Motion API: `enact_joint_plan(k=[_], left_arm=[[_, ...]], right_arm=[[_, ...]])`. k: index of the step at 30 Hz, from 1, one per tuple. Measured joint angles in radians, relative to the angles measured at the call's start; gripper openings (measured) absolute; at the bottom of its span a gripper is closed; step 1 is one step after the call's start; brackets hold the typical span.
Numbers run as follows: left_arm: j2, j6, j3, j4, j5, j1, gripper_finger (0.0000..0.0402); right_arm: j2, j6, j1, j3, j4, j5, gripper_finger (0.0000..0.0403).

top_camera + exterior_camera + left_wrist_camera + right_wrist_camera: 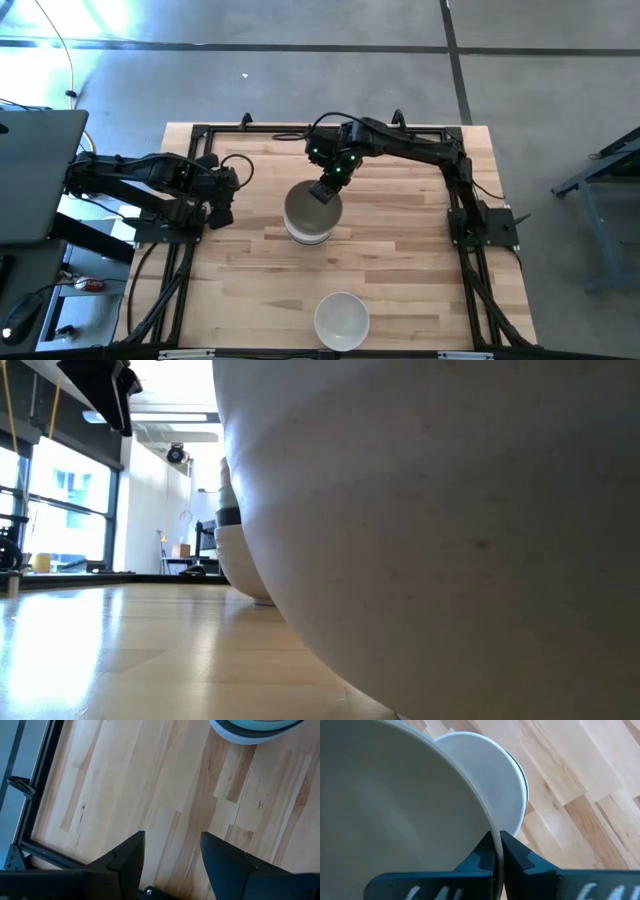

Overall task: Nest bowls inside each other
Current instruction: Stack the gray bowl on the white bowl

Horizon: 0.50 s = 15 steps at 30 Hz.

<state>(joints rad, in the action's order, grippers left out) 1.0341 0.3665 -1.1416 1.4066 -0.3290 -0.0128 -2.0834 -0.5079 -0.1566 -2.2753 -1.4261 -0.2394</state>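
Right pincer [496, 851] clamping olive-grey bowl [395, 805] by rim above stack [306, 224], aiming to nest it (left pincer [172, 857] waiting open, empty).

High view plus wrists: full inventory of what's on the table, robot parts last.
Held bowl: one, olive-grey, pinched at its rim by the right gripper, above the stack at table centre.
Stack of bowls: one stack, white outside with a mint-green and a dark rim showing among the layers, table centre; exact number of bowls cannot be told.
Single bowl: one, white, alone at the near edge of the table, close to the low camera.
Table: one, light wood planks with a black frame.
Laptop: one, grey, off the table's left side.
Left gripper: open, empty, over bare wood at the table's left side.
Right gripper: shut on the held bowl's rim, at the stack.
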Motion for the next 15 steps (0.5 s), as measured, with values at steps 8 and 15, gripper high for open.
enact_joint_plan(k=[8, 15], left_arm=[[0.000, -0.003, 0.000, -0.021, 0.001, 0.000, 0.0182], [0.000, -0.003, 0.000, -0.020, 0.003, 0.000, 0.0182]], right_arm=[[-0.018, -0.010, 0.006, 0.000, 0.020, 0.000, 0.0000], [-0.063, -0.010, 0.020, 0.000, 0.022, -0.016, 0.0000]])
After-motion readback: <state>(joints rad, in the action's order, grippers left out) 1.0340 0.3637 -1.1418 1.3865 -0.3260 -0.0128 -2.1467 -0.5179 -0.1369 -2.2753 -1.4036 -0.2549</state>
